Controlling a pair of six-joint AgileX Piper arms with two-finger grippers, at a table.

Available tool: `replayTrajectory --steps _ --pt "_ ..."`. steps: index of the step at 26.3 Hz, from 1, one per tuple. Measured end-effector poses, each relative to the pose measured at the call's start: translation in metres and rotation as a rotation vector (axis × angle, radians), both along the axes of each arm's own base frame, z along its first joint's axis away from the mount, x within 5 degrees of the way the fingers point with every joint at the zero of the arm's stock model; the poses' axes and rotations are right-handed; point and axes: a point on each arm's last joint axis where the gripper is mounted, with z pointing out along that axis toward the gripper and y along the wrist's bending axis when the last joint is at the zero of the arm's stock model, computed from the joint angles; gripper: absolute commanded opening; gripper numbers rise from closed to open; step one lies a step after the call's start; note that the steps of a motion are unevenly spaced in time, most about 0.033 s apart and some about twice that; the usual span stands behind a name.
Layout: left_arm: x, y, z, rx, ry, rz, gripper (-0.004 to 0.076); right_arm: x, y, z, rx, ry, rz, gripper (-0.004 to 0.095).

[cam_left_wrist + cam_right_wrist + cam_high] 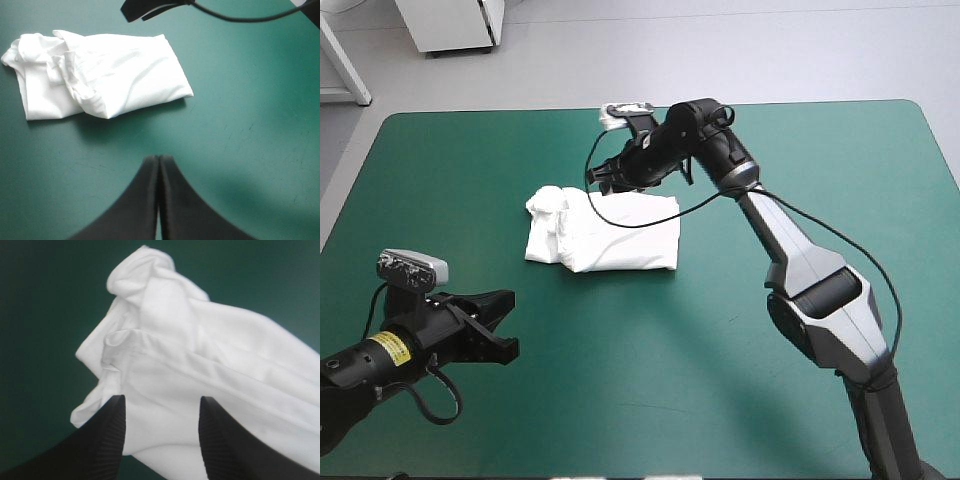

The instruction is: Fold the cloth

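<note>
The table [670,390] has a teal-green cover. The T-shirt [620,235] lies on it as a white folded bundle, near the middle and a bit toward the far edge. The end nearer the left edge is lumpy. The other end is smooth.

The right gripper [610,178] hangs just over the far side of the bundle. Its black fingers are apart and hold nothing. The left gripper [500,322] is by the near left corner, well apart from the shirt, with its fingers pressed together on nothing.

I think the job now is to pinch the cloth for one more fold. To do it well, the right gripper should catch all the layers, not just the top one. It should lift low and slow so the bundle does not fall open.
</note>
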Motion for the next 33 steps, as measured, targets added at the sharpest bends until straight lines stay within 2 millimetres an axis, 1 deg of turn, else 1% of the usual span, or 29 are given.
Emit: replayTrajectory --steps 1,3,5,7,8,9,12,16,19,23,26,29,31,33 --pt "0.000 0.000 0.000 -0.001 0.000 0.000 -0.0009 0.001 -0.009 0.002 -0.009 0.003 -0.020 0.0450" --pt "0.000 0.000 0.000 -0.003 0.001 -0.001 -0.0009 0.003 -0.039 -0.001 -0.075 0.041 -0.084 0.0450" --pt "0.000 0.000 0.000 -0.003 0.001 -0.001 -0.0009 -0.003 -0.060 -0.016 -0.144 0.110 -0.116 0.0465" --pt "0.000 0.000 0.000 -0.002 0.002 -0.001 -0.0009 -0.008 -0.074 -0.032 -0.187 0.173 -0.129 0.0514" --pt "0.000 0.000 0.000 -0.002 0.002 -0.001 -0.0009 -0.008 -0.077 -0.039 -0.200 0.194 -0.133 0.0547" --pt "0.000 0.000 0.000 -0.002 0.002 -0.001 -0.0009 -0.008 -0.079 -0.047 -0.210 0.213 -0.138 0.0559" --pt "0.000 0.000 0.000 -0.002 0.002 -0.001 -0.0009 -0.006 -0.080 -0.059 -0.214 0.220 -0.146 0.0566" --pt "0.000 0.000 0.000 -0.004 0.001 -0.001 -0.0009 -0.002 -0.078 -0.068 -0.206 0.215 -0.145 0.0566" --pt "0.000 0.000 0.000 -0.005 -0.002 0.000 -0.0009 0.002 -0.075 -0.081 -0.204 0.239 -0.137 0.0566" --pt "0.000 0.000 0.000 -0.006 -0.003 0.000 -0.0009 0.007 -0.070 -0.104 -0.203 0.290 -0.132 0.0565" --pt "0.000 0.000 0.000 -0.006 -0.003 0.000 -0.0009 0.010 -0.067 -0.111 -0.173 0.301 -0.125 0.0553" --pt "0.000 0.000 0.000 -0.006 -0.003 0.000 -0.0009 0.011 -0.064 -0.114 -0.143 0.301 -0.123 0.0499" --pt "0.000 0.000 0.000 -0.006 -0.003 0.000 -0.0009 0.012 -0.062 -0.116 -0.132 0.307 -0.118 0.0436" --pt "0.000 0.000 0.000 -0.006 -0.003 0.000 -0.0009 0.012 -0.061 -0.119 -0.127 0.317 -0.117 0.0349"
